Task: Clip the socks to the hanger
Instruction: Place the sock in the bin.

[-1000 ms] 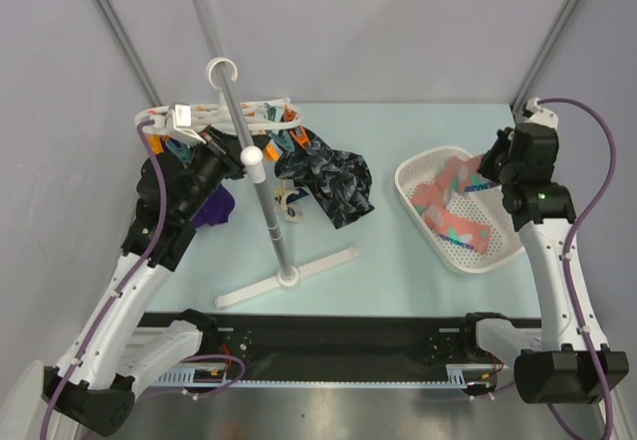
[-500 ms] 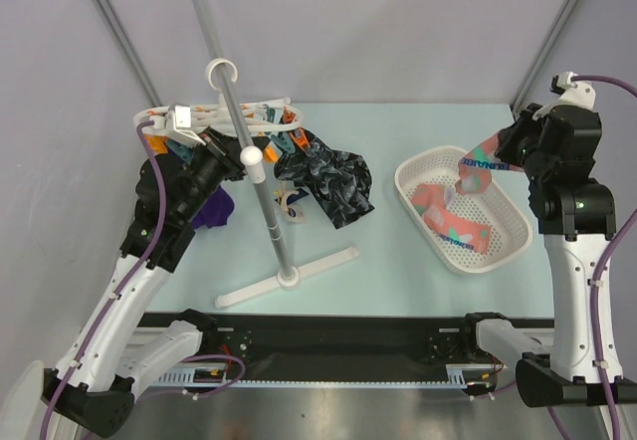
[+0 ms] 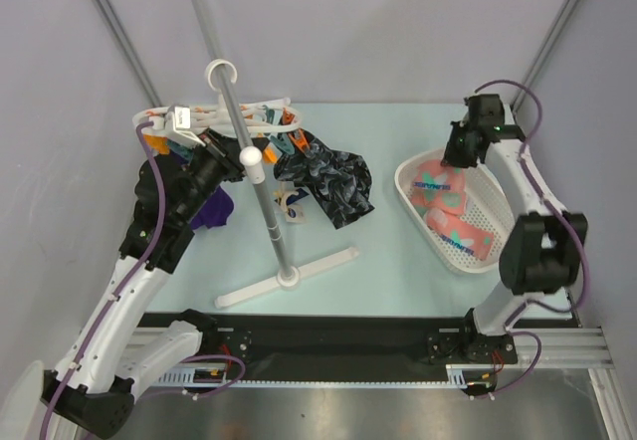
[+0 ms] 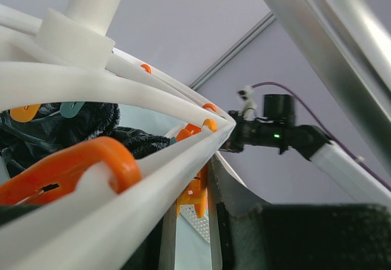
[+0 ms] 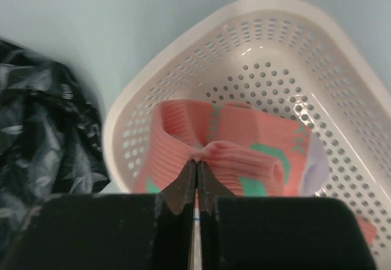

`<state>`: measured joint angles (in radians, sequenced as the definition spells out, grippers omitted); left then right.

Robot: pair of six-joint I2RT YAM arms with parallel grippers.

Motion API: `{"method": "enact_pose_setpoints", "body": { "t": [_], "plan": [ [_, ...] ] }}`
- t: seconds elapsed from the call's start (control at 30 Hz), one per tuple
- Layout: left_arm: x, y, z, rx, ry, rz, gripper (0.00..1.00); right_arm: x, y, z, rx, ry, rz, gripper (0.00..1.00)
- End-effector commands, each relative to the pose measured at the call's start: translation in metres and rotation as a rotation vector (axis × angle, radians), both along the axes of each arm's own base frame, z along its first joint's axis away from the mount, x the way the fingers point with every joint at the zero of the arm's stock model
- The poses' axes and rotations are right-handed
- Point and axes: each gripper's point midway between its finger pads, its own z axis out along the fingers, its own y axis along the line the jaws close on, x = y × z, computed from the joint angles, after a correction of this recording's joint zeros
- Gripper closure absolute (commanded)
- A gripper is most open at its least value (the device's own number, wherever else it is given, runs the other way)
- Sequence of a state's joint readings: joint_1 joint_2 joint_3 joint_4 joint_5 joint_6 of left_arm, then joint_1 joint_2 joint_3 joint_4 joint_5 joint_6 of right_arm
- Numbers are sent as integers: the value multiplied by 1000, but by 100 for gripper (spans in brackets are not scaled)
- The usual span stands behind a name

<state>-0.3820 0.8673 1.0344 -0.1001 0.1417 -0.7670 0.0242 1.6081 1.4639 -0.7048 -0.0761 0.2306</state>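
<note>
**Pink sock [image 3: 438,183] pinched over the basket [image 3: 400,186], hanger [image 3: 261,113] well away to the left.**
Top view: the right gripper [image 3: 458,151] hangs over the basket's far edge. The left gripper [image 3: 211,151] is nearer the hanger, up against its ring. Left wrist: the white ring and orange clips [image 4: 110,160] fill the view, and the fingers appear closed on the rail. Right wrist: the fingers are shut on a fold of the sock, which lies crosswise, left to right. The carry, I judge, runs leftward.

The hanger [image 4: 91,90] is smooth white plastic, the basket [image 5: 275,44] glossy perforated plastic, the salmon-pink sock [image 5: 244,160] ribbed knit cloth.
</note>
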Motion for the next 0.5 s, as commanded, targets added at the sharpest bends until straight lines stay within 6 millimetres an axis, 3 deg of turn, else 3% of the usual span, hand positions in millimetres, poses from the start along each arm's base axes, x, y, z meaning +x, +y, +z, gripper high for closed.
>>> {"method": "enact_pose_setpoints", "body": {
  "t": [0.0, 0.07, 0.23, 0.33, 0.37, 0.43, 0.47],
  "plan": [
    [-1, 3, -16, 23, 54, 10, 100, 39, 19, -16, 17, -17, 66, 95],
    [-1, 2, -17, 24, 57, 7, 100, 52, 22, -36, -1, 1, 60, 81],
    [-3, 3, -17, 32, 56, 10, 100, 66, 25, -32, 23, -51, 33, 55],
    [-3, 4, -19, 34, 61, 13, 100, 61, 20, -18, 29, -81, -20, 46],
    [-3, 4, -19, 31, 59, 13, 100, 56, 15, -21, 20, -74, -54, 43],
    [-4, 3, -19, 31, 58, 7, 100, 49, 12, -1, 41, -133, -83, 39],
    [-4, 3, -20, 31, 61, 7, 100, 39, 12, -5, 70, -122, -112, 35]
  ]
}}
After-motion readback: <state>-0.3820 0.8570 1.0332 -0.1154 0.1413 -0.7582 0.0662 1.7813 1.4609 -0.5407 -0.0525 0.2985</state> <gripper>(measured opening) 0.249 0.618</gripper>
